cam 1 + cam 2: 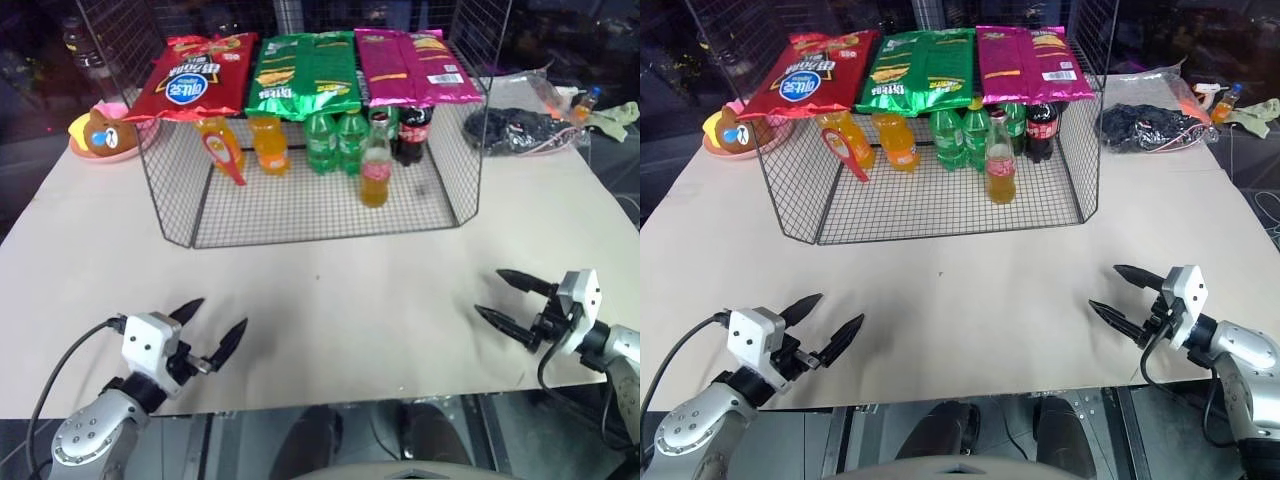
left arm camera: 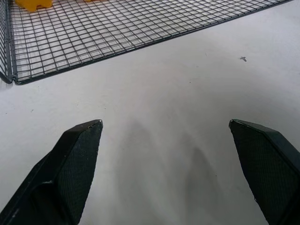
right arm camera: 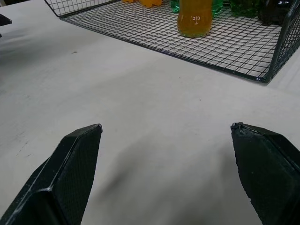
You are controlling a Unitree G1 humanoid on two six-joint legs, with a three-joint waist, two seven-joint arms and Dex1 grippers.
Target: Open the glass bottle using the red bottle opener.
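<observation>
Left eye view: the glass bottle [image 1: 375, 170] is standing upright on the floor of the wire cage [image 1: 300, 215], toward the cage's open front edge and right of its middle, in front of the green bottles [image 1: 335, 140] and the dark cola bottle [image 1: 413, 130]. The red bottle opener [image 1: 222, 157] is hanging in front of the left orange plastic bottle [image 1: 214, 138] near the cage's left side, well apart from the glass bottle, with a second orange bottle [image 1: 269, 143] between them. Snack bags [image 1: 310, 70] are lying across the cage top. The cage is sitting at the far middle of the bench [image 1: 330, 300]; the near half of the bench is lying bare between cage front and near edge. The left gripper [image 1: 215, 328] is hovering over the near left edge with its fingers spread wide and holding nothing. The right gripper [image 1: 510, 300] is hovering near the near right corner, fingers likewise spread and holding nothing, pointing toward the bench's middle. Both grippers are sitting well apart from the cage.
</observation>
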